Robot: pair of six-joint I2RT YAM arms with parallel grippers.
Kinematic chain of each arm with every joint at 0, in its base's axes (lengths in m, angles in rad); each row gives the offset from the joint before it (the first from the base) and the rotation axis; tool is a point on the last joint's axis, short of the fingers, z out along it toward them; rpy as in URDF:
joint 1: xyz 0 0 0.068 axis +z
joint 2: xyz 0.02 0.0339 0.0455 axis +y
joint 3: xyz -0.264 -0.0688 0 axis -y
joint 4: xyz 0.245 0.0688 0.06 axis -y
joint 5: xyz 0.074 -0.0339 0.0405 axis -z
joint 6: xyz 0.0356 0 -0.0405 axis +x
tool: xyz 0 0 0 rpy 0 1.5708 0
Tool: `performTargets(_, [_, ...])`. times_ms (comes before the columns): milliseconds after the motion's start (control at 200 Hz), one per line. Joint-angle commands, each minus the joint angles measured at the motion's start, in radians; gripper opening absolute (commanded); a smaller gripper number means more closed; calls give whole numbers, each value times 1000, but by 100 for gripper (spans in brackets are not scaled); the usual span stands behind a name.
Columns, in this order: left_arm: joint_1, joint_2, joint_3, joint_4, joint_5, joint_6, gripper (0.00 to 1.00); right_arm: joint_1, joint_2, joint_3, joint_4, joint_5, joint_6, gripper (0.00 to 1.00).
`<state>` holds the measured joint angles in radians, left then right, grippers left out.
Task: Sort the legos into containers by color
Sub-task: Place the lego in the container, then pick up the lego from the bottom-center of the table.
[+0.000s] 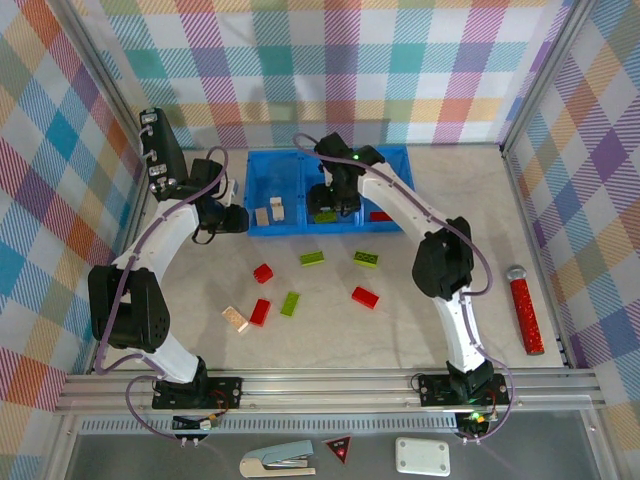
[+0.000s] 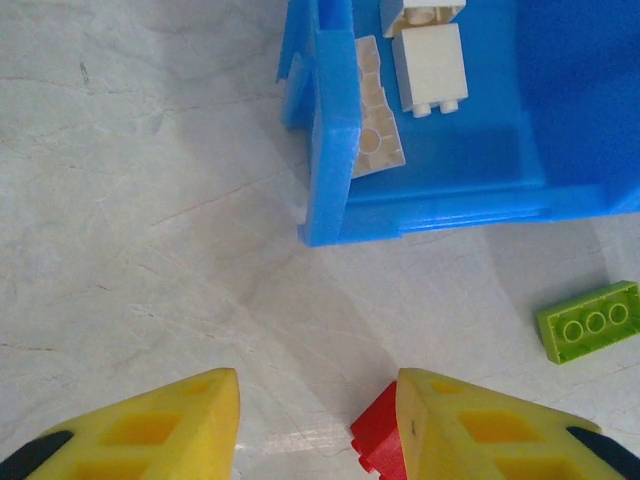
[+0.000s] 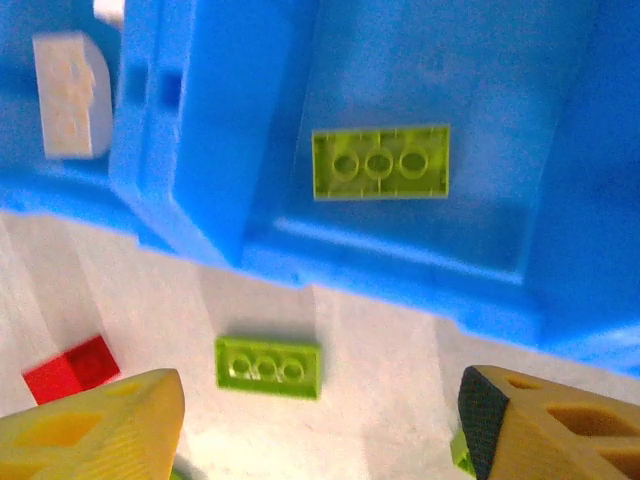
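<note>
The blue tray (image 1: 395,158) stands at the back with three compartments. Its left one holds cream bricks (image 1: 277,208), the middle one a lime brick (image 1: 325,215) and the right one a red brick (image 1: 380,215). My left gripper (image 1: 236,220) hangs open and empty just left of the tray's front corner (image 2: 325,215). A red brick (image 2: 372,432) lies by its right finger, and cream bricks (image 2: 430,65) lie inside the tray. My right gripper (image 3: 320,400) is open and empty over the middle compartment's front edge, above a lime brick (image 3: 380,163) in the tray and another (image 3: 268,367) on the table.
Loose on the table are red bricks (image 1: 263,272) (image 1: 365,297) (image 1: 259,312), lime bricks (image 1: 312,258) (image 1: 365,260) (image 1: 290,303) and a cream brick (image 1: 235,319). A red glittery stick (image 1: 525,310) lies at the right. Checkered walls close in the back and sides.
</note>
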<state>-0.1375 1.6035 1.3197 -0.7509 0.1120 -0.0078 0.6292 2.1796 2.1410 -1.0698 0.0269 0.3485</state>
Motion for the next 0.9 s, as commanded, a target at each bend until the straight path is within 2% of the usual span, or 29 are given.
performTargets(0, [-26,-5,36,-60,0,-2,46,10,-94,-88,-32,-55,-100,74])
performTargets(135, [-29,-8,40,-70,14,6,46,28,-197,-235,-23,-64,-185,73])
performTargets(400, [-28,-22,-10,-67,26,20,46,66,-307,-425,-68,22,-347,69])
performTargets(720, [-28,-89,-91,-14,-27,48,47,160,-312,-568,-91,34,-361,67])
performTargets(895, [-28,-81,-116,14,-28,55,47,173,-303,-671,-67,58,-353,67])
